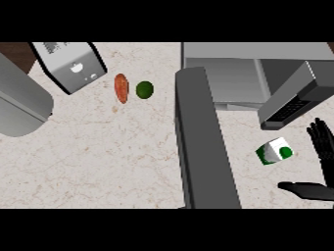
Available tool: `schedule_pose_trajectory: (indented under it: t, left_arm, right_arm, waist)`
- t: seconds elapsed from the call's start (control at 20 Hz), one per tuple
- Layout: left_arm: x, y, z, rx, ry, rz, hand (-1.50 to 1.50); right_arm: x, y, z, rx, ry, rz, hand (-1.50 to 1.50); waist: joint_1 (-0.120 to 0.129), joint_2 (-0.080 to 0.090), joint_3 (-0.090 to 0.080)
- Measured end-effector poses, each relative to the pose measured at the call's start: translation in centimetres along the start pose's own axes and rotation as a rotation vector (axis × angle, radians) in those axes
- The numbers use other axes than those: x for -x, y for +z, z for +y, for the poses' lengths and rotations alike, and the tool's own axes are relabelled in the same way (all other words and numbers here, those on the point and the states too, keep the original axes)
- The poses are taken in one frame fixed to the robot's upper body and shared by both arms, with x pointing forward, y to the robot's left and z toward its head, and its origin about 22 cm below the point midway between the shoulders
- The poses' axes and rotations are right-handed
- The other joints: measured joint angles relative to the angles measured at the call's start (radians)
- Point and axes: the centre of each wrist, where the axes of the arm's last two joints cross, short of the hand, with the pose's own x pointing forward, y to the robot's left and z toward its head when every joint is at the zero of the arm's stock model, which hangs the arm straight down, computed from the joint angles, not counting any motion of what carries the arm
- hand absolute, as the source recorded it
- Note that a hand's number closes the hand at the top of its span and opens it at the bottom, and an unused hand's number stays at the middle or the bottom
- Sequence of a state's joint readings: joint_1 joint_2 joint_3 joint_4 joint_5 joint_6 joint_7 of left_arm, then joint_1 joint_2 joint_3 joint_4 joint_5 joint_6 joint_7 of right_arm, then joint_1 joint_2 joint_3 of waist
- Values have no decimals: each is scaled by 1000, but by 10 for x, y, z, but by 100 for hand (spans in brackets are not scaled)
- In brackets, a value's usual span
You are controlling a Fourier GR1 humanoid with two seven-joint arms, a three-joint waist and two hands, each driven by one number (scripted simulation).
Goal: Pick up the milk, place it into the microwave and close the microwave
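Milk carton [274, 151]: on worktop [111, 157], likely light, stiff, boxy | grasp: flat sides | right hand [330, 169]: open beside it | left hand: unseen

White-and-green milk carton [275, 152] lies tilted on the counter beside the open microwave [271, 73].

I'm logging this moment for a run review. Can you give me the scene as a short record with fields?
milk carton: on counter, right of open microwave door, not held
right robot hand: open, beside carton, apart from it
left robot hand: not in view
microwave: open
also on counter: orange item, green item
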State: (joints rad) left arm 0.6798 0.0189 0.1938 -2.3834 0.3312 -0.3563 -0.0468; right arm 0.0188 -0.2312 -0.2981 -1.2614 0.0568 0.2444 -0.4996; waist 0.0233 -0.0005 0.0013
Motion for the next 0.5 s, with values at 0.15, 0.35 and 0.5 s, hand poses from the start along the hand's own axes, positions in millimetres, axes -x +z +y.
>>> schedule_pose_trajectory:
  t: [0.15, 0.35, 0.5]
  left_arm:
    - [2, 8, 4, 7, 4, -9, -150]
    - [2, 13, 4, 7, 19, -4, -150]
    - [2, 18, 5, 11, 23, -8, -150]
  right_arm:
    - [22, 7, 3, -8, 17, 22, -150]
    - [45, 8, 5, -16, 57, 31, -150]
    - [61, 10, 2, -19, 81, 36, -150]
  waist:
    - [5, 0, 0]
    - [10, 1, 1]
    - [14, 3, 2]
